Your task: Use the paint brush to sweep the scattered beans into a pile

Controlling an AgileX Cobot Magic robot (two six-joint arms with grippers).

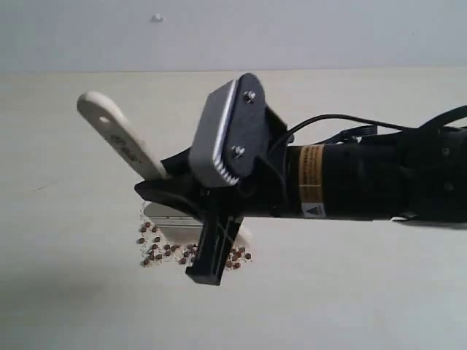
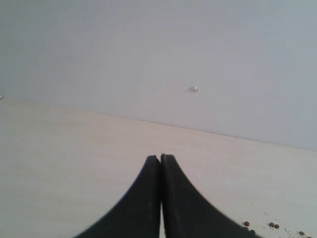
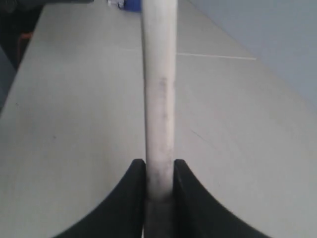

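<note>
Right end effector (image 3: 159,166) clenched on the handle of the paint brush (image 1: 117,135), which was tilted with its head down at the worktop (image 1: 66,284). Beans (image 1: 166,251) lay clustered directly beside the brush head. Left end effector (image 2: 160,157) was clamped on nothing, above bare worktop.

No text legible in any view.

- On the black wrist section of the right arm (image 1: 365,182): an orange label (image 1: 311,173) wrapped round it, with dark print in lines, too small to read.
- Just below it: a white sticker (image 1: 314,211) bearing a dark triangle sign; the symbol inside is not resolvable.
- Left of the arm, on the pale handle of the paint brush (image 1: 120,138): a dark stamped mark, blurred and unreadable.
</note>
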